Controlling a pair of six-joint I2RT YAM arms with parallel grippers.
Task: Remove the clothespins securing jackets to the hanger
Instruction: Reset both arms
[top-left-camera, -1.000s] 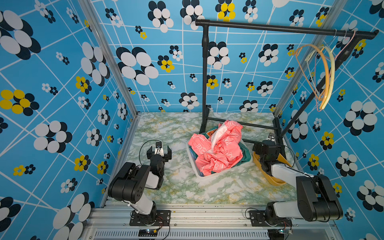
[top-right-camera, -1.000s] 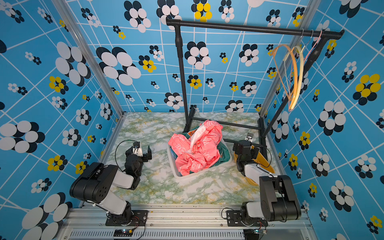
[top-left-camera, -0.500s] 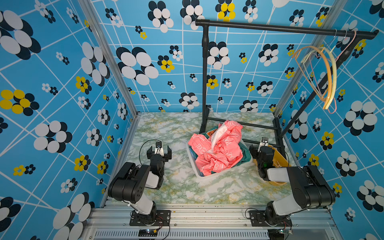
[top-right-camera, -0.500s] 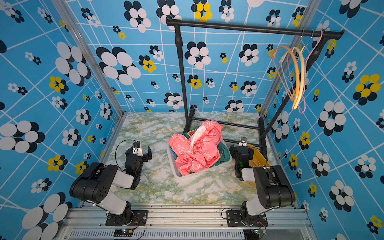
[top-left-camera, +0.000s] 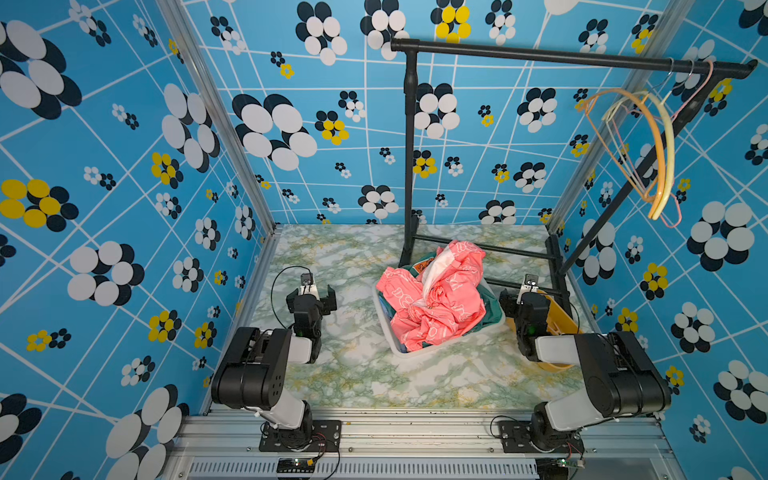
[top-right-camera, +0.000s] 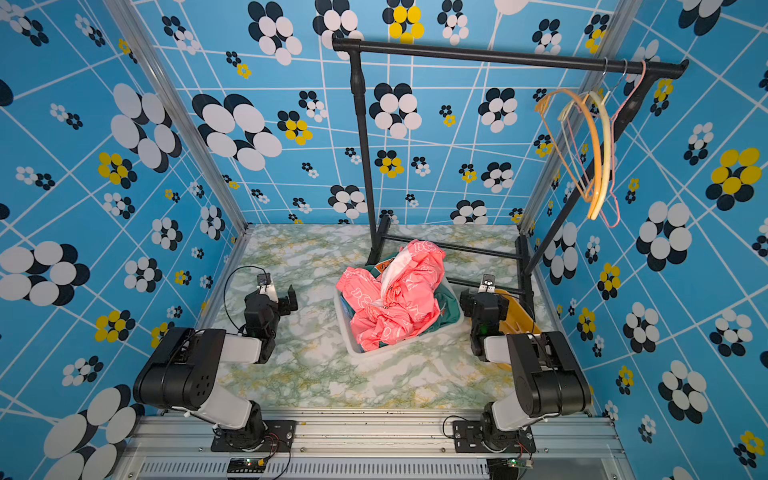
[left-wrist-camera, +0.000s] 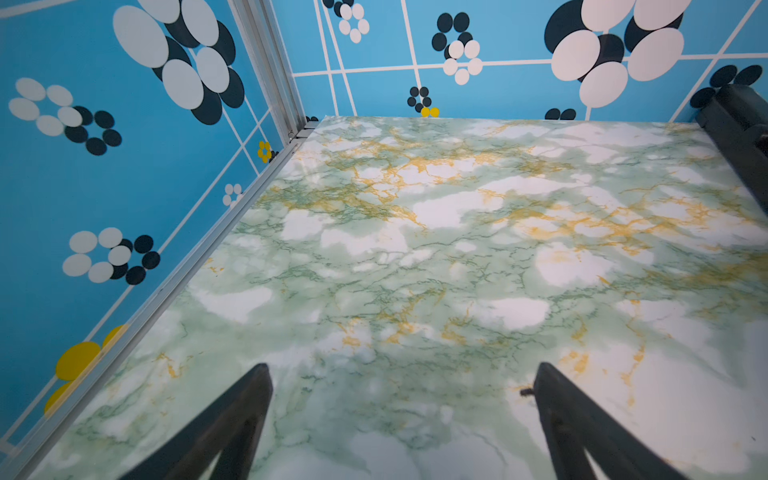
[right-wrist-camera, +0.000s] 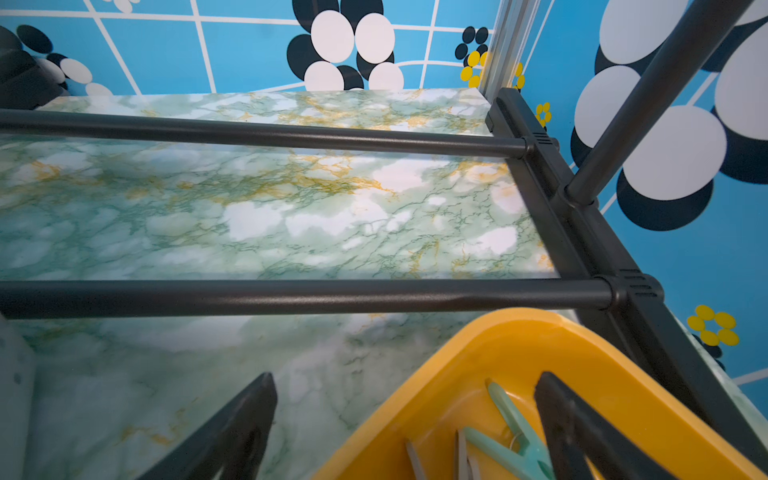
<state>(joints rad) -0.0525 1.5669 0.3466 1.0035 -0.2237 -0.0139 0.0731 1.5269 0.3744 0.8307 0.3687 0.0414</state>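
Note:
The jackets lie heaped in a white bin (top-left-camera: 409, 353): a glossy pink jacket (top-left-camera: 436, 299) (top-right-camera: 395, 299) on top and a teal jacket (top-left-camera: 492, 309) under it. The hangers (top-left-camera: 660, 158) (top-right-camera: 598, 153) hang bare at the rail's right end. In the right wrist view a pale green clothespin (right-wrist-camera: 515, 432) and grey clothespins (right-wrist-camera: 415, 461) lie in a yellow bin (right-wrist-camera: 519, 336). My right gripper (right-wrist-camera: 406, 376) (top-left-camera: 523, 299) is open and empty, straddling that bin's rim. My left gripper (left-wrist-camera: 403, 368) (top-left-camera: 311, 296) is open and empty, low over bare table, left of the white bin.
A black clothes rack stands at the back right, with its top rail (top-left-camera: 540, 54) high up and its base bars (right-wrist-camera: 291, 297) just beyond my right gripper. The yellow bin (top-left-camera: 561, 320) sits against the rack's foot. Patterned blue walls close in three sides.
My right arm has moved only slightly, with the gripper staying by the yellow bin. The hangers sway slightly. My left arm has shifted slightly.

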